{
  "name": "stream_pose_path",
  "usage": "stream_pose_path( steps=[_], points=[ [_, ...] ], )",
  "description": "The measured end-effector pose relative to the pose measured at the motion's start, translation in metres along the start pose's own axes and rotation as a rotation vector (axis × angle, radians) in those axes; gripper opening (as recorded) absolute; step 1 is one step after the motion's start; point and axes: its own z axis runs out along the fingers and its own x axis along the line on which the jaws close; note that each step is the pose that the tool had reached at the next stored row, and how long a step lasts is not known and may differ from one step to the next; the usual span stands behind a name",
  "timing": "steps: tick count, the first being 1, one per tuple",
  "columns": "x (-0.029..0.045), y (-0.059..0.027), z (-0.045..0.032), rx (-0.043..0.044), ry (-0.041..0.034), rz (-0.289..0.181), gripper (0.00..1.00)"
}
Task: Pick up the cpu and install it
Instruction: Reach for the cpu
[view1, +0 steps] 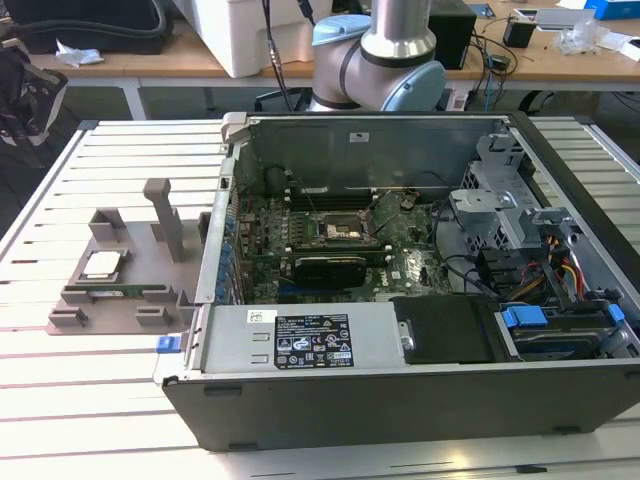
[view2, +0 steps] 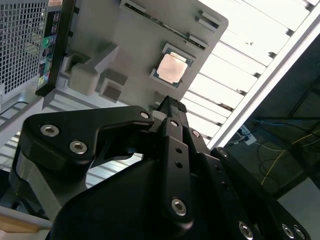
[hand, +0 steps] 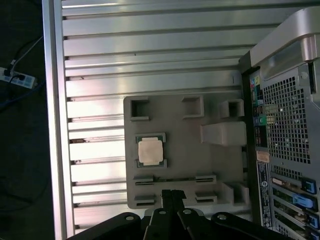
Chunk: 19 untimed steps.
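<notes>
Slatted metal table (hand: 150, 50) carries a grey fixture plate (hand: 175, 135); the cpu (hand: 150, 151) lies flat in it, ahead of my gripper (hand: 173, 193), untouched. Jaws look pressed together, empty. Light, stiff, fragile: I'd grip its thin edges.

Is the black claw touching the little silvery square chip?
Apart. The first wrist view shows bare grey tray between black gripper and silvery square chip.
</notes>
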Motion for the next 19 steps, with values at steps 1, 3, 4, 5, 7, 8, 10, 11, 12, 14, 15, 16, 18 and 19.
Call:
stream_pose_path(
  steps=[1,3,4,5,7,8,10,11,12,14,15,16,18,19],
  points=[
    [0.0031,-0.0002,-0.0001,0.0001,0.0001,0.000,0.11],
    [0.0077,-0.0006,-0.0001,0.0001,0.0001,0.000,0.11],
    [0.0097,-0.0007,-0.0002,0.0000,0.0001,0.000,0.11],
    [0.0115,-0.0008,-0.0002,0.0000,0.0000,0.000,0.11],
    [0.0159,-0.0012,-0.0003,0.0000,0.0000,0.000,0.11],
    [0.0171,-0.0013,-0.0003,0.0000,0.0000,0.000,0.11],
    [0.0214,-0.0016,-0.0004,0.0001,0.0001,0.000,0.11],
    [0.0237,-0.0018,-0.0005,0.0000,0.0000,0.000,0.11],
    [0.0252,-0.0019,-0.0005,0.0000,0.0000,0.000,0.11],
    [0.0261,-0.0020,-0.0005,0.0000,0.0000,0.000,0.11],
    [0.0263,-0.0020,-0.0005,0.0000,0.0001,0.000,0.11],
    [0.0264,-0.0020,-0.0005,0.0000,0.0000,0.000,0.11],
    [0.0264,-0.0020,-0.0006,0.0000,0.0001,0.000,0.11],
    [0.0264,-0.0020,-0.0005,0.0000,0.0000,0.000,0.11]
  ],
)
